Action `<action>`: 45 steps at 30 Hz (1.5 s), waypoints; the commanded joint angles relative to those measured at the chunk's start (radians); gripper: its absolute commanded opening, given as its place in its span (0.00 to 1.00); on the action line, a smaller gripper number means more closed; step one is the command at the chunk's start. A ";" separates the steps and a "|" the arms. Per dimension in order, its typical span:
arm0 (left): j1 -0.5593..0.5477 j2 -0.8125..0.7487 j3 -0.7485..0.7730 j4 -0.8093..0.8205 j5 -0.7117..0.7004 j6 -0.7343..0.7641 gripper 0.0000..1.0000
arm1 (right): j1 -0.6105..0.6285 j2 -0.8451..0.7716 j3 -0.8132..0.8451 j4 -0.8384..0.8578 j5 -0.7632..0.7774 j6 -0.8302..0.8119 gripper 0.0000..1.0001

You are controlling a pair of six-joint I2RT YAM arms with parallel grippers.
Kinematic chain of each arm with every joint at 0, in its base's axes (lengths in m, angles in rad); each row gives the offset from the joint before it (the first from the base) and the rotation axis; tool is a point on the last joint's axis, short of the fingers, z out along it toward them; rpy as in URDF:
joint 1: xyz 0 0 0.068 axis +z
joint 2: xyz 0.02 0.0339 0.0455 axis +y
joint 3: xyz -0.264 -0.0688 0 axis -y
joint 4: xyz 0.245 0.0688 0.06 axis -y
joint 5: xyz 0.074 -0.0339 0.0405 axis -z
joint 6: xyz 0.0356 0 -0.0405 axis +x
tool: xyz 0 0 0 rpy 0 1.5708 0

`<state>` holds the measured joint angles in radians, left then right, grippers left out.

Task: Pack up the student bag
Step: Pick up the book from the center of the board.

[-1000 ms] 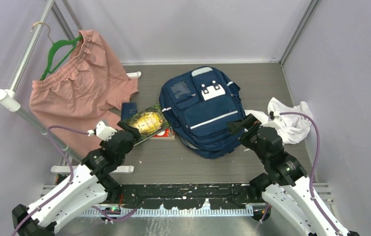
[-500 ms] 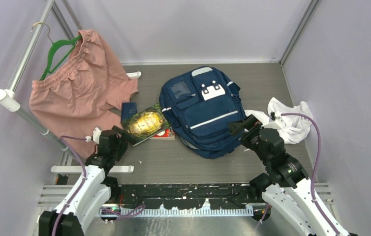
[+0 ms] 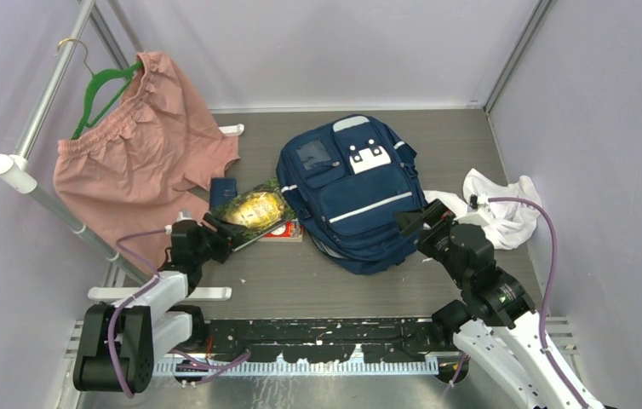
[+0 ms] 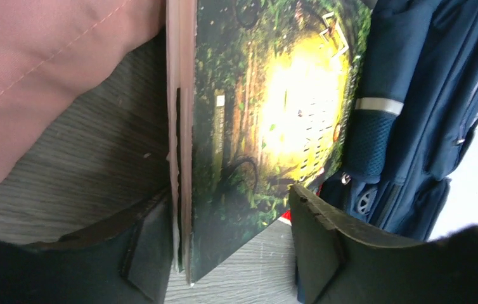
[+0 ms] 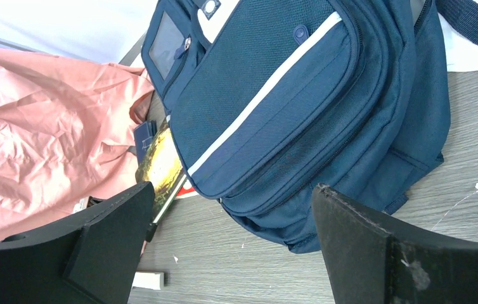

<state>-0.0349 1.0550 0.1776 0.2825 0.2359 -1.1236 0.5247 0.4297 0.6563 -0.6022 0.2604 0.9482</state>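
Altogether one student bag [image 3: 352, 196], one green book [image 3: 254, 209], one white cloth [image 3: 505, 213].

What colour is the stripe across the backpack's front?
White: the stripe on the navy student bag shows best in the right wrist view.

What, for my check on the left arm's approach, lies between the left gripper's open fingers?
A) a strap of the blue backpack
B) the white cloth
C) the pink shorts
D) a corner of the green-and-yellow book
D: in the left wrist view, the left gripper stands open astride the near corner of the green-and-yellow book, with the blue backpack off to one side of it.
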 commanded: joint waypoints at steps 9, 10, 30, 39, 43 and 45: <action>0.000 -0.462 0.146 -0.456 -0.056 0.073 0.00 | 0.006 0.019 0.002 0.062 -0.009 0.013 1.00; 0.000 -0.512 0.168 -0.504 -0.065 0.077 0.00 | 0.005 0.020 0.001 0.067 -0.010 0.014 1.00; 0.000 -0.537 0.734 -0.602 0.329 0.230 0.00 | 0.005 0.220 0.091 0.303 -0.353 0.004 1.00; -0.003 -0.468 0.723 -0.386 0.392 0.029 0.00 | 0.064 0.375 -0.120 1.039 -0.391 0.302 1.00; -0.011 -0.467 0.706 -0.329 0.374 -0.010 0.00 | 0.160 0.478 -0.175 1.329 -0.304 0.313 1.00; -0.014 -0.465 0.708 -0.323 0.372 -0.018 0.00 | 0.201 0.544 -0.186 1.458 -0.276 0.315 1.00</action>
<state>-0.0406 0.5983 0.8654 -0.2451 0.5919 -1.0687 0.6548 0.8986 0.4835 0.4072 -0.0853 1.2198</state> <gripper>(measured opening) 0.147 0.996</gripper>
